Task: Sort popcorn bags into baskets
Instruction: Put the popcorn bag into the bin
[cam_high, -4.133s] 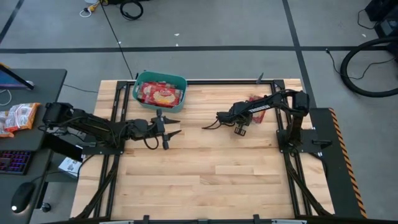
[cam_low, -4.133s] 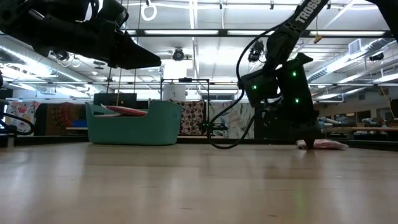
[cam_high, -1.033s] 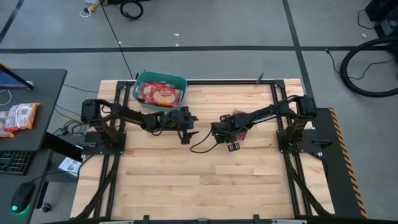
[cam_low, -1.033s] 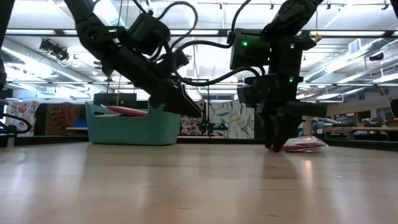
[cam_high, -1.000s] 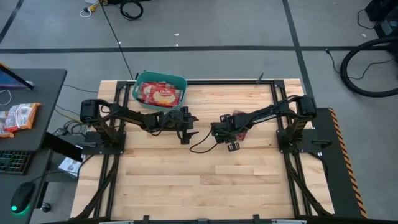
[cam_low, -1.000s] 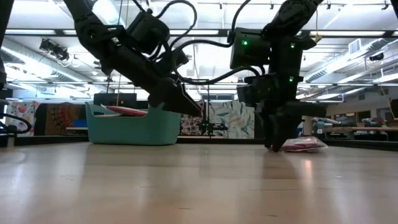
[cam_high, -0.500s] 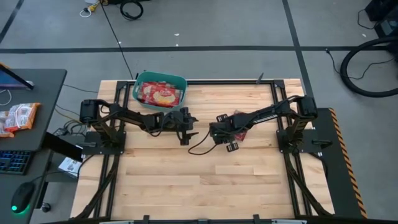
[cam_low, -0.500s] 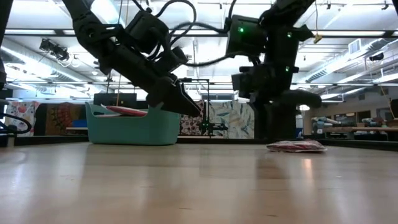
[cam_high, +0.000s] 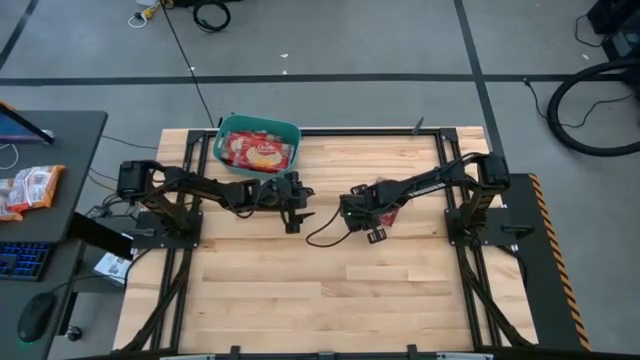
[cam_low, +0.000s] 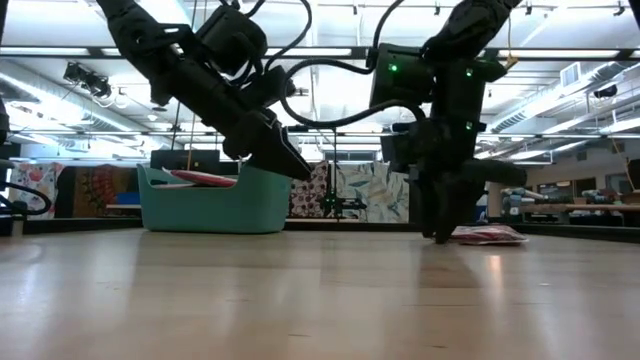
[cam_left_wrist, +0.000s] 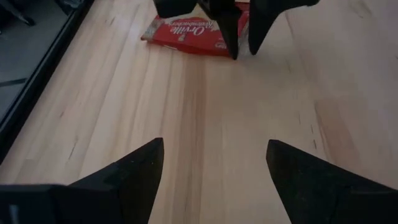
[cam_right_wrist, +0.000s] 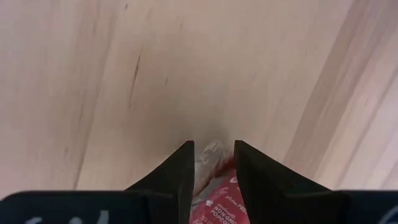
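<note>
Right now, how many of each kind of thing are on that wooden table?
Robot arms: 2, the left arm and the right arm
Teal tub: 1
Loose popcorn bag: 1
Total: 4 on the wooden table, plus the bags inside the tub, which overlap too much to count.

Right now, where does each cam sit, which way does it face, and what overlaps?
High: overhead, straight down on the table; both arms, teal tub.
Low: tabletop height, facing the room; both arms from below, tub.
Left wrist: above the wood, its open hand facing a red popcorn bag and the right hand.
Right wrist: aimed down, right hand astride that bag.
Shared: the bag appears in both wrist views.
</note>
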